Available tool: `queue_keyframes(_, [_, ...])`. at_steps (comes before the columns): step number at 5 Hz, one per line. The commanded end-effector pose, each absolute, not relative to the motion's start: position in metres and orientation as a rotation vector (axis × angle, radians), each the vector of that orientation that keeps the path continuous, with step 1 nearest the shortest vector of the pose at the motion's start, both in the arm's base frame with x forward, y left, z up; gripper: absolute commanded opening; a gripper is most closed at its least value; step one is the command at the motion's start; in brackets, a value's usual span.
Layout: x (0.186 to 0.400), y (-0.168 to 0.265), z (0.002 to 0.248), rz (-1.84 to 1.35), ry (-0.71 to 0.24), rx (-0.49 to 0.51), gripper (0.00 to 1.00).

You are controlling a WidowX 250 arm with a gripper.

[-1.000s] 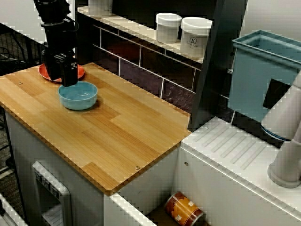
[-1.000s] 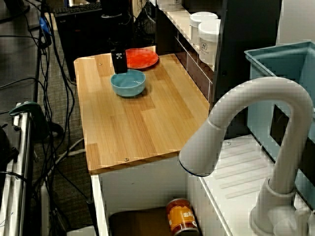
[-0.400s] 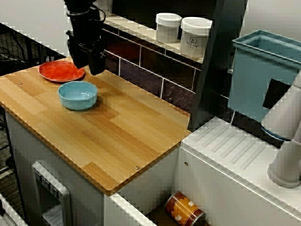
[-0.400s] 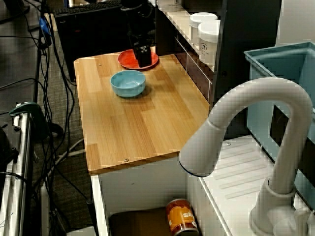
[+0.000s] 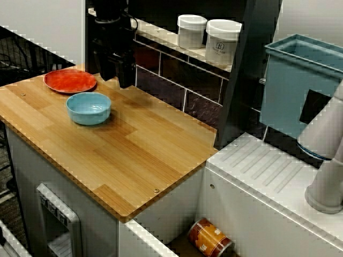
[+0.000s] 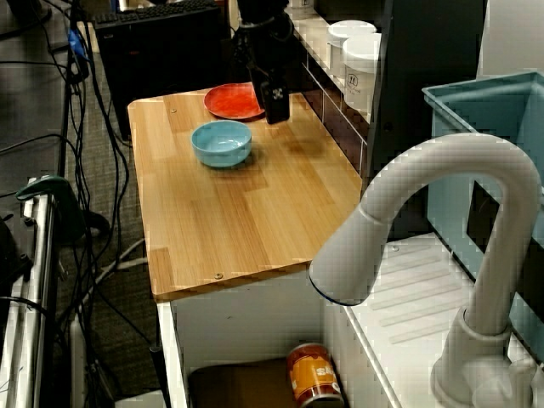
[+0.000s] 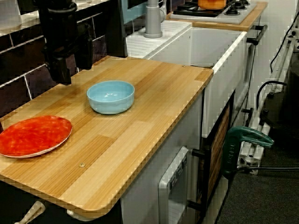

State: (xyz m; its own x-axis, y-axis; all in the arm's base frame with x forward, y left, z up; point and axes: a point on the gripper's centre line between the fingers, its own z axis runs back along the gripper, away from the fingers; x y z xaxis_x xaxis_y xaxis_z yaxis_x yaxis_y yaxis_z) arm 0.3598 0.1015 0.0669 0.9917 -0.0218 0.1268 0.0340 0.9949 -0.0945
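Note:
My black gripper [image 5: 122, 80] hangs over the back of the wooden counter [image 5: 139, 155], close to the dark tiled wall. From the counter's end, my gripper [image 7: 74, 74] shows two fingers apart with nothing between them. A light blue bowl [image 5: 89, 108] stands empty on the wood, in front and to the left of the gripper in the view across the counter. A red plate [image 5: 70, 81] lies behind the bowl near the counter's far corner. In the view past the tap, my gripper [image 6: 278, 106] is just right of the plate [image 6: 234, 101] and behind the bowl [image 6: 221, 143].
Two white jars [image 5: 222, 42] stand on the shelf above the tiles. A teal bin [image 5: 300, 80] sits beside the ribbed draining board. A white tap [image 6: 442, 221] arches over the sink, where an orange can [image 5: 210, 237] lies.
My gripper has moved from just behind the blue bowl to the right and back, past the red plate, to the tiled wall. Bowl and plate have not moved.

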Motion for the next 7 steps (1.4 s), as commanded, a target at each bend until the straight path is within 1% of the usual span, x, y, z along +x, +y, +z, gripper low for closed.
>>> queue_keyframes(1, [0.344, 0.093, 0.07, -0.059, -0.179, -0.052, 1.0])
queue_keyframes(3, [0.315, 0.087, 0.064, -0.079, -0.17, -0.041, 1.0])
queue_keyframes(4, [0.301, 0.089, 0.069, -0.082, -0.175, -0.05, 1.0])
queue_keyframes(7, [0.271, 0.096, 0.068, -0.088, -0.164, -0.046, 1.0])
